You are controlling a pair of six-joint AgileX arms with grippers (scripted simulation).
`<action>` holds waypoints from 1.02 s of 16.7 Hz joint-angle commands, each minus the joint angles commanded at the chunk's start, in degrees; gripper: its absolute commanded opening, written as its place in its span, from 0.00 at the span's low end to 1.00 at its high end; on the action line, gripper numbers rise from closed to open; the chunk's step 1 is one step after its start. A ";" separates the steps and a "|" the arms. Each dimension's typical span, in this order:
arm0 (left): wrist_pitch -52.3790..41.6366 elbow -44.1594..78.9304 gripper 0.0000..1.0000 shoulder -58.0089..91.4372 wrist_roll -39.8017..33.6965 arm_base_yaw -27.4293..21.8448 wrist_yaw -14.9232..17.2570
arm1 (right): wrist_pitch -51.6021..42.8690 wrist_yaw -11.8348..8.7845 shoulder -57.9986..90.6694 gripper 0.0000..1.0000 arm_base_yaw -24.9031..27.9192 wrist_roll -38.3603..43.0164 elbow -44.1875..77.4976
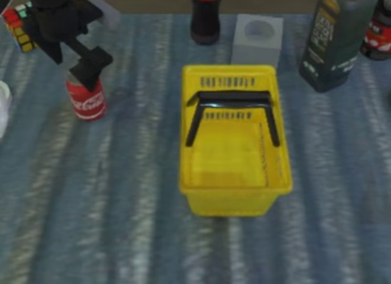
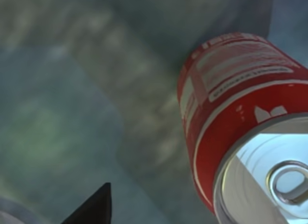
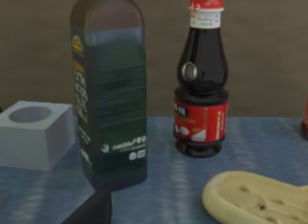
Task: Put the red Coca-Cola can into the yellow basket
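left end effector (image 1: 87, 72) is directly over the red coca-cola can (image 1: 87, 99), which stands upright on the worktop (image 1: 122, 223) at the left side, well apart from the yellow basket (image 1: 234, 201) in the middle. from the top view the tool covers the can's top. left wrist view shows the can (image 2: 231, 113) off to one side with its silver top showing and one dark fingertip (image 2: 94, 209) clear of it, so i can't tell whether the fingers are spread or closed; looks like nothing is gripped yet.

right arm isn't in the top view. its wrist view looks at a dark green bottle (image 3: 109, 94), a dark sauce bottle with a red cap (image 3: 201, 89) and a grey block (image 3: 33, 132) at the back of the worktop; its fingers' state can't be told.

risks as i see them:
- can sits off-centre in the left wrist view; descending like this could put a finger on the rim and tip it.
- thin, smooth can wall: a shallow or skewed pinch may slip during the lift.
- basket's black handle (image 1: 232, 99) stands across the rear opening; a low carry could clip it or the near wall.
- rubik's cube (image 1: 17, 27) sits close by the arm.
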 joint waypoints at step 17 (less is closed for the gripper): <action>13.10 -15.09 1.00 -1.99 0.05 0.06 -0.03 | 0.00 0.00 0.00 1.00 0.00 0.00 0.00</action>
